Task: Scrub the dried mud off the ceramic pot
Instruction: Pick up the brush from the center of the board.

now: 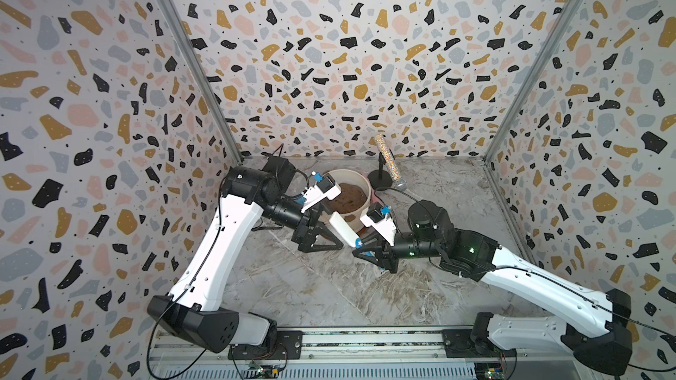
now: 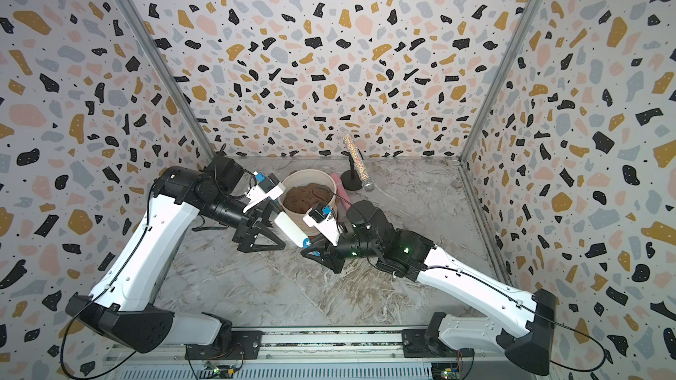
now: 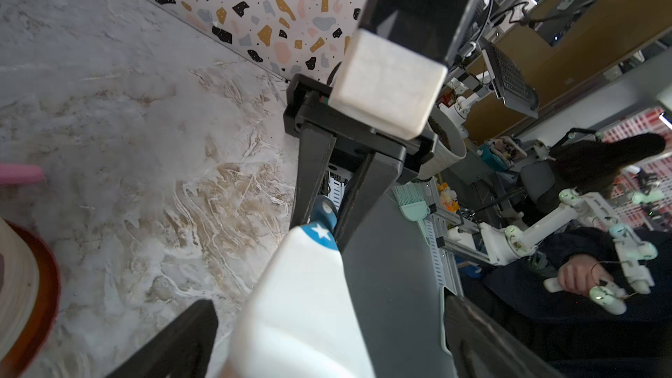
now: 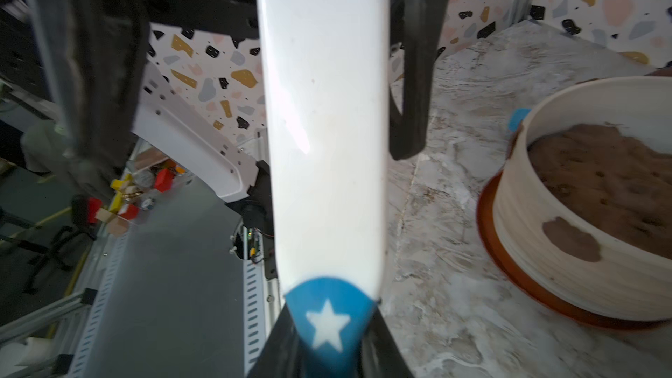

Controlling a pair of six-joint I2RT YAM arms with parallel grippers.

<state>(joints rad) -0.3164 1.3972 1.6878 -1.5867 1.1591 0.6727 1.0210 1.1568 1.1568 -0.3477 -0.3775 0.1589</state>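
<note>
Between terrazzo walls [image 1: 329,49], marbled tabletop [image 1: 311,286]

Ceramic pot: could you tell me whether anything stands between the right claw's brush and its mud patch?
Yes: the open left claw straddles the brush, one finger on the side toward the ceramic pot. Beyond it, only bare tabletop lies before the dried mud.

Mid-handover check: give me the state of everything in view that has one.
brush: in mid-air, blue end gripped
left gripper: open, fingers either side of the brush handle
right gripper: shut on the brush
ceramic pot: upright on saucer, holding soil
dried mud: patch on the pot wall, not yet scrubbed
microphone: tilted on its stand
</note>
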